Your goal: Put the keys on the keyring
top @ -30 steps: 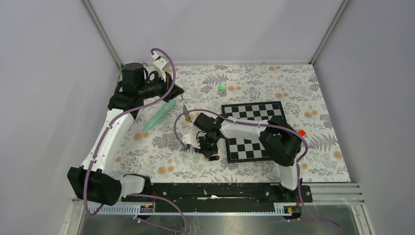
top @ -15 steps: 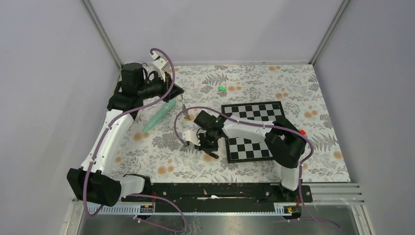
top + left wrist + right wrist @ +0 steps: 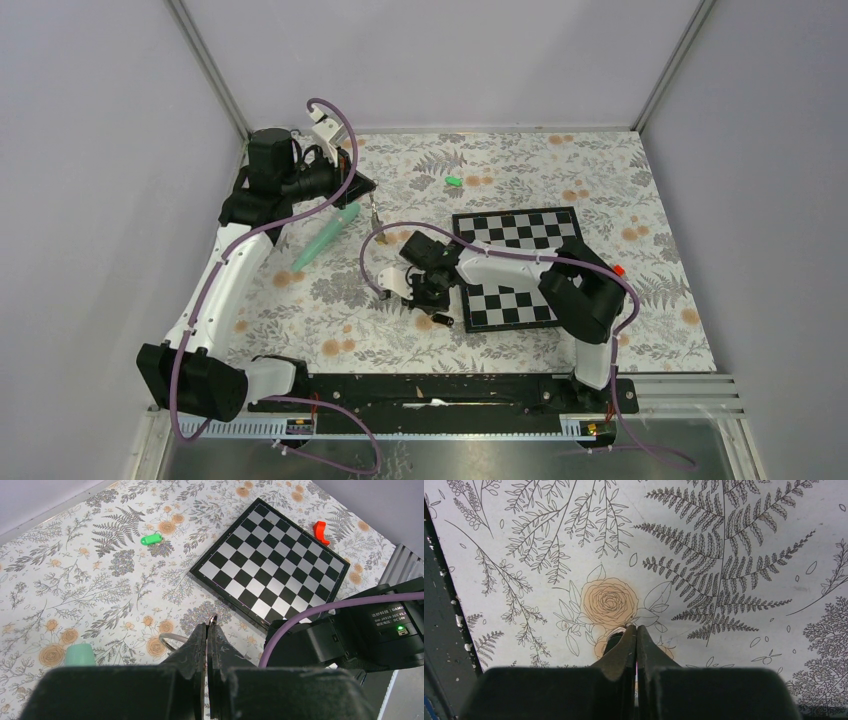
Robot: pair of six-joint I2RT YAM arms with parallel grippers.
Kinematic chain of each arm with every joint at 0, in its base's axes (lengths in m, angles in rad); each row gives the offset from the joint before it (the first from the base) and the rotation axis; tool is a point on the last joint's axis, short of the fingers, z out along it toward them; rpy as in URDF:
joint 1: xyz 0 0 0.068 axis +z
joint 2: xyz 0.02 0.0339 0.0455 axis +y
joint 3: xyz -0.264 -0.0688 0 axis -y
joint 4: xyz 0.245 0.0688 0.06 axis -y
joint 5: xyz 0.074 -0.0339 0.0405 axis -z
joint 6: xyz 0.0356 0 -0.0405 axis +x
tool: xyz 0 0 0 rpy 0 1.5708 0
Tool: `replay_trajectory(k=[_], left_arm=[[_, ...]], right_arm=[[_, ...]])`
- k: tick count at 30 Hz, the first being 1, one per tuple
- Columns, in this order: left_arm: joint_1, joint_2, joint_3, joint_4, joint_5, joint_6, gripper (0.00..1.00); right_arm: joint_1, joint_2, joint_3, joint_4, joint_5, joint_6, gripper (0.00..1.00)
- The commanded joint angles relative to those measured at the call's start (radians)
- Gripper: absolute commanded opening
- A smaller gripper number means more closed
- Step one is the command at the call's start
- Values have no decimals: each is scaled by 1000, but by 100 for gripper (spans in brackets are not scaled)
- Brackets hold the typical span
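Nudged slightly rightward from its spot a second ago, the right arm hangs low over the flowered surface (image 3: 300, 310) while the left arm holds its place. At far left, the left end effector (image 3: 210, 624) is clamped fully closed on the keyring (image 3: 171, 639), whose thin silvery loop curves out beside its fingers and whose bunch dangles clear of the surface in the overhead view. A teal stick (image 3: 327, 236) lies near it. Farther back, well apart from both arms, the green-headed key (image 3: 453, 181) rests on the surface. The right end effector (image 3: 636, 628) is pressed shut near the chessboard (image 3: 520, 228); a small dark, metal-rimmed piece shows at its tips, though whether it is pinched cannot be told. The black-headed key (image 3: 440, 320) shows just beside it, off the board's near left corner. A red piece (image 3: 617, 270) lies right of the board.
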Motion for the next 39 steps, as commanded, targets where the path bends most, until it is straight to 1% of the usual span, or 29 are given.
replay_trajectory(k=[1, 8, 18, 28, 30, 35, 39], left_arm=[[7, -29, 28, 68, 20, -10, 0], [6, -31, 23, 71, 21, -8, 0], [7, -37, 19, 73, 24, -9, 0], [7, -39, 18, 74, 29, -10, 0], [7, -38, 17, 74, 30, -9, 0], [7, -40, 17, 74, 31, -9, 0], [7, -40, 15, 74, 32, -10, 0]], right_arm=[[-2, -49, -18, -2, 15, 18, 3], [-2, -65, -26, -13, 7, 31, 9], [-2, -82, -30, -28, -7, 53, 15], [-2, -97, -35, -44, -23, 64, 16], [-2, -99, -33, -43, -19, 65, 20], [-21, -108, -23, -41, -25, 72, 39], [-31, -108, -21, -43, -50, 82, 45]])
